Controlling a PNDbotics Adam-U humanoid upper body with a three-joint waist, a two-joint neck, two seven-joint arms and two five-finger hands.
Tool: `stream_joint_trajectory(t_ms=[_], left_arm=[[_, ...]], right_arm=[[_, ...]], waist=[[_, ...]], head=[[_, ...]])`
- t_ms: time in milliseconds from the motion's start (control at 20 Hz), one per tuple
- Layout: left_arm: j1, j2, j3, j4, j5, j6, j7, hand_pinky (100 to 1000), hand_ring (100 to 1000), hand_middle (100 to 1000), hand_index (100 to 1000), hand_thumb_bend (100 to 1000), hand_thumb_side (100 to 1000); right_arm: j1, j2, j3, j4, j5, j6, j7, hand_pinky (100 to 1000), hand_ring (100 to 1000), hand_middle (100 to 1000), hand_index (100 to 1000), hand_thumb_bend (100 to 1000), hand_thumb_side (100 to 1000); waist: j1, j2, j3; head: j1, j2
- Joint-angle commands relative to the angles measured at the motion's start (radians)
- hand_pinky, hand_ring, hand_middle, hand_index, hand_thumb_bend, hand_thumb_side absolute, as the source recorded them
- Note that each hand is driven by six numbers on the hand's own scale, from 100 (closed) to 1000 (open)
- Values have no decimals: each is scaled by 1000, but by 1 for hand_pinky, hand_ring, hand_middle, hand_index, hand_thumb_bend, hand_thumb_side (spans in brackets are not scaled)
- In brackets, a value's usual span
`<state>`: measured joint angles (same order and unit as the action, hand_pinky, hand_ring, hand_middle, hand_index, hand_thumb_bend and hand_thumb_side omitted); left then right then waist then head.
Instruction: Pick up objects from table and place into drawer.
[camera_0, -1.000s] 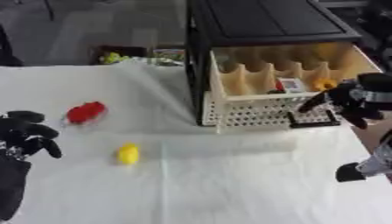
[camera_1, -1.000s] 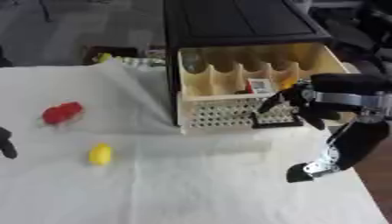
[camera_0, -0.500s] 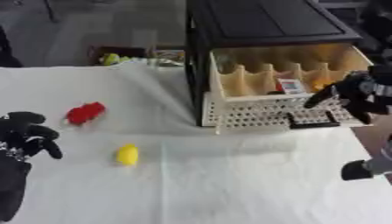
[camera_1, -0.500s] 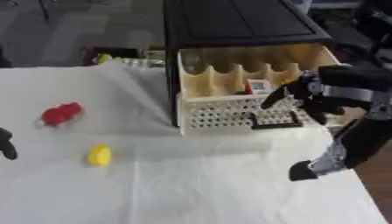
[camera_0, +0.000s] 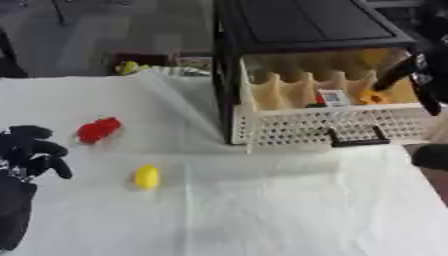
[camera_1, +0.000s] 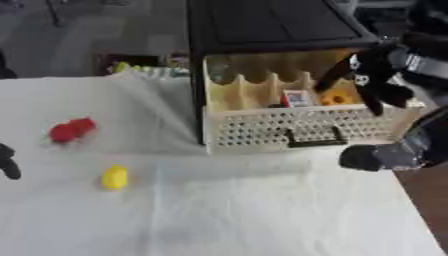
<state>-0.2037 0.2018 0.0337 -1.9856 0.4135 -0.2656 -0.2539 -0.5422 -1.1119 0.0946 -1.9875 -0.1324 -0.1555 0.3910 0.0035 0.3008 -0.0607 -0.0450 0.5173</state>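
Observation:
A cream perforated drawer (camera_1: 306, 127) stands pulled out of a black cabinet (camera_0: 297, 25). Inside it lie an orange thing (camera_1: 333, 98) and a small white and red box (camera_1: 297, 97). My right hand (camera_1: 372, 75) hangs over the drawer's right part, fingers pointing down and spread, holding nothing. On the white cloth at the left lie a red object (camera_0: 98, 130) and, nearer to me, a yellow object (camera_0: 146, 176). My left hand (camera_0: 31, 150) rests at the lower left, fingers loosely bent and empty, a short way left of both objects.
My right hand's thumb (camera_1: 385, 155) juts over the table's right edge just in front of the drawer. The white cloth (camera_0: 262, 210) covers the table. Yellow-green clutter (camera_0: 129, 66) lies beyond the far edge, left of the cabinet.
My right hand has risen from the drawer's front right corner to above its right part. The left hand and both objects on the cloth have not moved.

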Motion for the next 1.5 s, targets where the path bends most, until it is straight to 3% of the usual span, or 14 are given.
stream_joint_trajectory(t_ms=[50,350,600,800,950,1250,1500], left_arm=[[-12,18,9,-14,3,-12,1,441,607,652,668,134,865],[-19,26,9,-14,9,-30,1,439,607,653,667,122,852],[-31,50,10,-14,14,-59,5,436,607,652,667,100,813],[-50,96,18,-14,13,-117,20,433,607,653,669,100,785],[-70,152,30,-14,0,-175,45,431,607,653,672,100,695],[-110,291,63,-14,-64,-284,145,430,609,655,683,100,599],[-130,403,81,-14,-156,-314,250,427,615,665,693,100,559]], right_arm=[[-9,-3,-36,-13,-42,-3,-55,201,356,100,758,474,663],[-14,25,-45,-13,-108,-4,-186,364,479,100,716,377,709],[-15,39,-40,-13,-155,-15,-257,536,634,275,704,296,734],[-15,56,-37,-13,-231,-61,-306,701,730,363,720,221,797],[-16,66,-38,-13,-283,-99,-333,725,741,378,726,233,808],[-22,85,-45,-13,-313,-127,-354,729,738,382,726,256,813],[-30,104,-53,-13,-332,-159,-384,727,732,395,730,248,826]], waist=[[1,-12,-1],[9,-7,4],[16,-2,12],[22,2,19],[28,6,26],[42,12,32],[52,16,32]], head=[[7,-6],[12,-5],[16,-4],[19,-2],[19,-1],[14,-6],[18,-7]])
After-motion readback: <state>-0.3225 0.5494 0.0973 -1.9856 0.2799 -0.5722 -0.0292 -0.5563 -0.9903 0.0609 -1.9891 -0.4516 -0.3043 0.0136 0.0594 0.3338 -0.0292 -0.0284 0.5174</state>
